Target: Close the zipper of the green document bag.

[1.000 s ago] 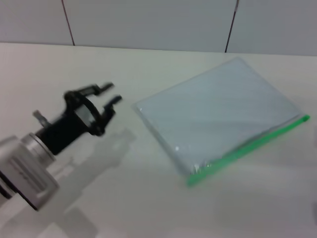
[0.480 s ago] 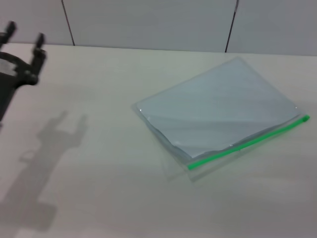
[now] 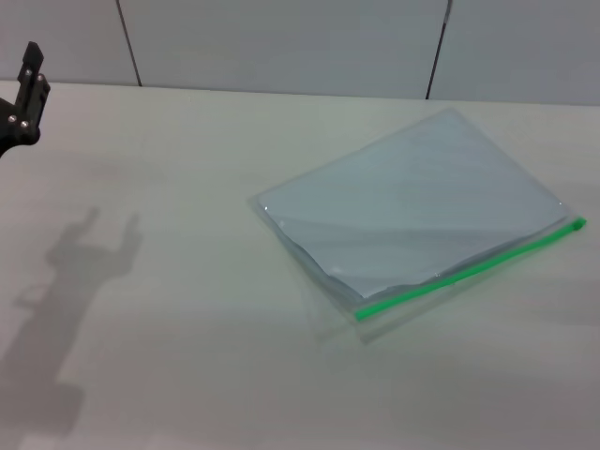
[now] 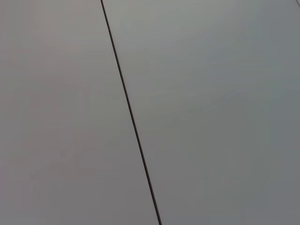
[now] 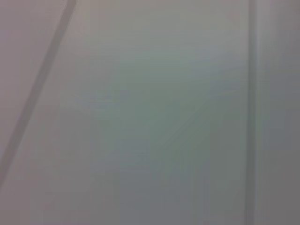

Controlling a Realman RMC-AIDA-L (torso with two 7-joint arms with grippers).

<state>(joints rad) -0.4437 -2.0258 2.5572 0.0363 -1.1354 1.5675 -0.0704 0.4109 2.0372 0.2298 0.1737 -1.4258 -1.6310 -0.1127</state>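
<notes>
The green document bag (image 3: 412,202) lies flat on the pale table (image 3: 187,356), right of centre, a clear pouch with pale bluish paper inside. Its zipper (image 3: 469,269) is a bright green strip along the near long edge, running from the near corner up to the right. I cannot make out the slider. My left gripper (image 3: 9,75) is raised at the far left edge of the head view, well away from the bag. Only one black finger (image 3: 33,67) shows, set wide off the gripper's middle, with nothing held. My right gripper is out of view.
A grey panelled wall (image 3: 281,37) with dark seams stands behind the table's far edge. Both wrist views show only wall panels (image 4: 211,93) and a seam (image 4: 131,117). The left arm's shadow (image 3: 75,272) falls on the table at the left.
My left arm has lifted from low over the table beside the bag up and away to the far left edge. The bag's green edge has settled flat.
</notes>
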